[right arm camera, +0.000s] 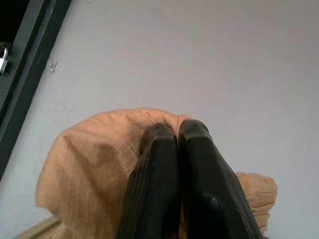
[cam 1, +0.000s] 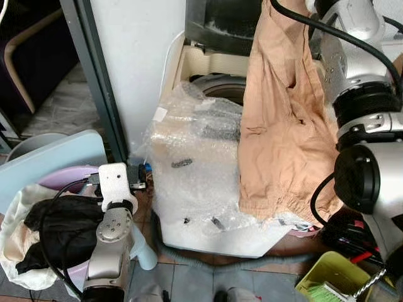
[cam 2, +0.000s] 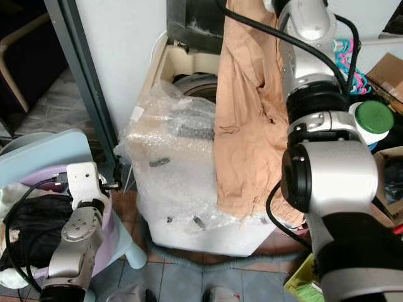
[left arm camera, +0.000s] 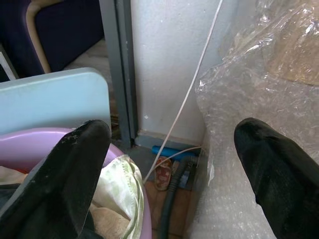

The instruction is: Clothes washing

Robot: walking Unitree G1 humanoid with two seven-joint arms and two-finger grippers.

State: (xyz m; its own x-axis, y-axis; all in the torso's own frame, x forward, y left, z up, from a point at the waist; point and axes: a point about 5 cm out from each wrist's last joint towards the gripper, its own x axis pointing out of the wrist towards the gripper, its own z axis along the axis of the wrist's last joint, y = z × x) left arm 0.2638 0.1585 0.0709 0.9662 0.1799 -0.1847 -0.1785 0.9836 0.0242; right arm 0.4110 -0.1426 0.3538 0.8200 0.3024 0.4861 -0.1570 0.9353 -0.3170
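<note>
Bubble wrap (cam 1: 189, 170) is seen draped over the white washing machine (cam 1: 214, 236) at frame centre, partly covering its drum opening (cam 1: 217, 88). A purple basin (cam 1: 66, 177) with dark clothes (cam 1: 63, 220) sits lower left beside the left claw (left arm camera: 169, 164), fingers spread wide. A tan garment (cam 1: 283, 132), creased and hanging long, is held upper right, pinched by the right claw (right arm camera: 177, 130), above the machine.
</note>
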